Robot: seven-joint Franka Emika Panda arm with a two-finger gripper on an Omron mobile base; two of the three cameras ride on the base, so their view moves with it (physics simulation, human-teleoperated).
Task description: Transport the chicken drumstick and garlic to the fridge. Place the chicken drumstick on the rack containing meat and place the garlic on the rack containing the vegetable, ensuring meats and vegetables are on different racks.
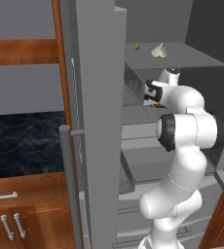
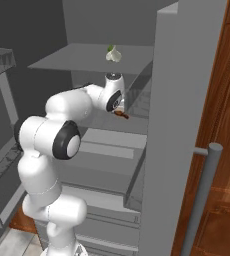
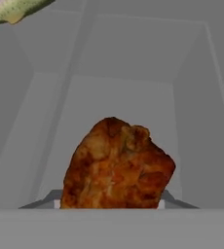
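Left base view: fridge point(image 1: 97, 121) door open, garlic point(image 1: 158, 50) and tiny green vegetable point(image 1: 137, 46) on top shelf point(image 1: 192, 58); gripper point(image 1: 150, 99) reaches in under it, by the second shelf.
Right base view: chicken drumstick point(image 2: 121, 114) at gripper tip point(image 2: 119, 111).
Hand view: drumstick point(image 3: 116, 165) close between fingertips; grip or release, cannot tell.

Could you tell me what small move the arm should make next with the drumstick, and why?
Probably open fully and draw the gripper straight back. The chicken drumstick appears already in over the second shelf, and the garlic already sits on the top rack near the green vegetable.
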